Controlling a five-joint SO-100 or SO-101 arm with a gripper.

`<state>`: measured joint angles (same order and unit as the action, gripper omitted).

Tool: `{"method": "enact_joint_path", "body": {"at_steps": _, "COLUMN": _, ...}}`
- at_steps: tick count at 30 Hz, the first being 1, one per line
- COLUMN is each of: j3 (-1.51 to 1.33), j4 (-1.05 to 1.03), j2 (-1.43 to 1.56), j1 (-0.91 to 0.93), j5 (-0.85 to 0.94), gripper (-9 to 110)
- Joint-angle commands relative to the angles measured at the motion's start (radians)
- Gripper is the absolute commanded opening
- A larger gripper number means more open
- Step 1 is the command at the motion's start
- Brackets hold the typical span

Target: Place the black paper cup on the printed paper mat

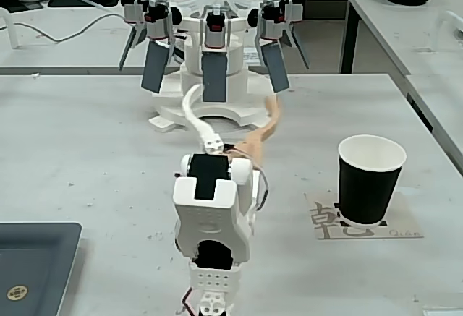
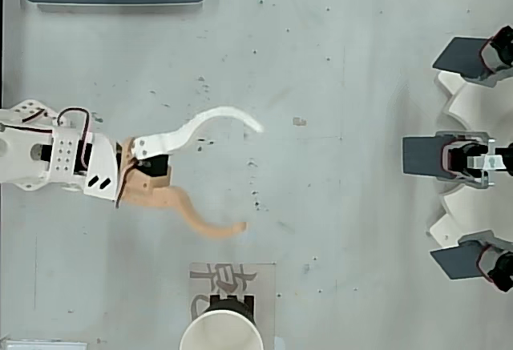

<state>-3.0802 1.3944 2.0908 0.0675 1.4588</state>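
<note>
The white jointed robot arm [image 1: 213, 218] rises at the bottom edge of the fixed view and stretches out over the grey table [image 1: 87, 142]. Its gripper [image 2: 252, 175] hangs empty, one white curved finger [image 2: 210, 122] and one tan curved finger [image 2: 196, 218] spread wide apart. To its right in that view, the matte black tapered paper cup [image 1: 369, 182] with white inside stands upright on the beige printed paper mat [image 1: 323, 223], well apart from the fingers.

You are in a robotics lab: grey tables [image 1: 87, 150], and at twelve o'clock a white multi-armed rig [image 1: 213, 48] with tubing.
</note>
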Motion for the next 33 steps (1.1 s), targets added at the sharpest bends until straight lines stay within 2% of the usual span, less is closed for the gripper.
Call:
{"method": "enact_joint_path", "body": {"at_steps": 1, "j3": 0.063, "j4": -0.094, "j2": 0.032, "j1": -0.044, "j5": 0.035, "gripper": 30}}
{"method": "enact_joint_path", "body": {"at_steps": 5, "j3": 0.169, "j4": -0.195, "j2": -0.003, "j1": -0.095, "j5": 0.052, "gripper": 29}}
{"method": "enact_joint_path", "body": {"at_steps": 12, "j3": 0.374, "j4": -0.252, "j2": -0.192, "j1": -0.17, "j5": 0.071, "gripper": 27}}
{"method": "enact_joint_path", "body": {"at_steps": 23, "j3": 0.765, "j4": -0.299, "j2": -0.505, "j1": -0.173, "j5": 0.087, "gripper": 25}}
{"method": "enact_joint_path", "body": {"at_steps": 33, "j3": 0.946, "j4": -0.322, "j2": -0.67, "j1": -0.163, "j5": 0.098, "gripper": 21}}
